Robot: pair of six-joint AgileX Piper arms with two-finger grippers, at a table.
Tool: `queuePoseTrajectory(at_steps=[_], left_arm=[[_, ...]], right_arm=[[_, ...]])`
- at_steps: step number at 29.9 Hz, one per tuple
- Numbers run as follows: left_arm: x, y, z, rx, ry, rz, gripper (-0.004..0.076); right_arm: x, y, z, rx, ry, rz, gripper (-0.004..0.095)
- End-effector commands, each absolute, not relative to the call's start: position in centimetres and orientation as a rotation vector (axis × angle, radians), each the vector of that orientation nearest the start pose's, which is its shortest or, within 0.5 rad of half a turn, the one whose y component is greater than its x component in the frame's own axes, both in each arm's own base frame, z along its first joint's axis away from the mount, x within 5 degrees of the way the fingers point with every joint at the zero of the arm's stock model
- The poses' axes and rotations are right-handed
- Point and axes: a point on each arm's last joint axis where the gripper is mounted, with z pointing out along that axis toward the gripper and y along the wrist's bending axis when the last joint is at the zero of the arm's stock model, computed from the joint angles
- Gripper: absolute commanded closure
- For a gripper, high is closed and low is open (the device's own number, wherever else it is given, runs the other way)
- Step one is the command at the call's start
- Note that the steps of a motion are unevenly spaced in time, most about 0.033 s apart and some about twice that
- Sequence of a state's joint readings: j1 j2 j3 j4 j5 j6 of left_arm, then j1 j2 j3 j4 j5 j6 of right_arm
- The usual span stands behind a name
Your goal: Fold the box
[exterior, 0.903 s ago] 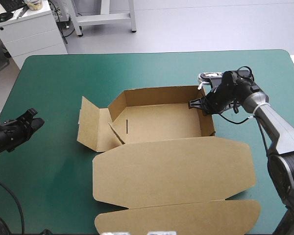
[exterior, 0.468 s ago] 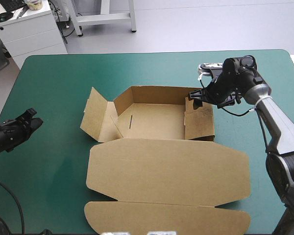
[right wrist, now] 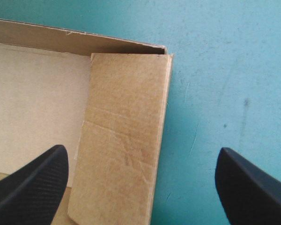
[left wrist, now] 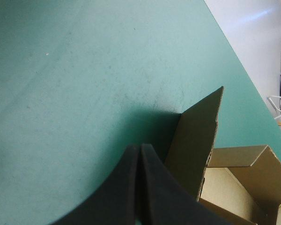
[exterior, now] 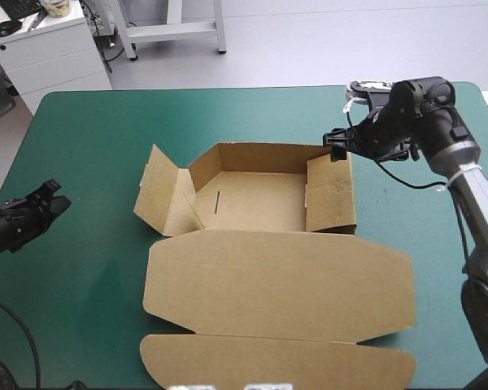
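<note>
Hovering over right wall of box (exterior: 260, 199), right claw (right wrist: 141, 149) released, left claw (left wrist: 140, 149) clenched, well apart.

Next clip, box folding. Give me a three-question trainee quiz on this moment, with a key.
1. True or false: the left claw is shut, apart from the box.
2. Fill in: the lid lies ___ on the table.
3. The open right claw hangs above: A the lid, B the box's right wall, C the left claw.
Key: 1 true; 2 flat; 3 B.
</note>
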State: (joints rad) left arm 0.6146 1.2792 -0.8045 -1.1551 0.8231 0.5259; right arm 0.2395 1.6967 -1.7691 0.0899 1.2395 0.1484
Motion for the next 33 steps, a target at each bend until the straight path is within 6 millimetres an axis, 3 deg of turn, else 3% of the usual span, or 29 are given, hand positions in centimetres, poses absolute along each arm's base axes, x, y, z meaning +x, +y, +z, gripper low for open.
queuePoseTrajectory(at_steps=[1,6,13,26,33], left_arm=[[23.4,8.9,29.8,-0.829,2.004,-0.809,0.0734],[23.5,8.9,29.8,-0.830,2.003,-0.807,0.0734],[23.5,8.9,29.8,-0.830,2.003,-0.807,0.0734],[23.3,8.8,29.3,-0.840,2.013,-0.809,0.0734],[23.3,8.9,29.0,-0.865,2.004,-0.798,0.0734]], right_arm=[[31.8,8.7,40.5,-0.113,2.613,0.279,0.0122],[31.4,8.4,39.6,-0.108,2.643,0.240,0.0126],[32.2,9.3,38.5,-0.087,2.671,0.335,0.0126],[36.2,10.6,30.9,-0.046,2.844,0.254,0.0126],[36.2,10.6,30.5,-0.013,2.864,0.255,0.0131]])
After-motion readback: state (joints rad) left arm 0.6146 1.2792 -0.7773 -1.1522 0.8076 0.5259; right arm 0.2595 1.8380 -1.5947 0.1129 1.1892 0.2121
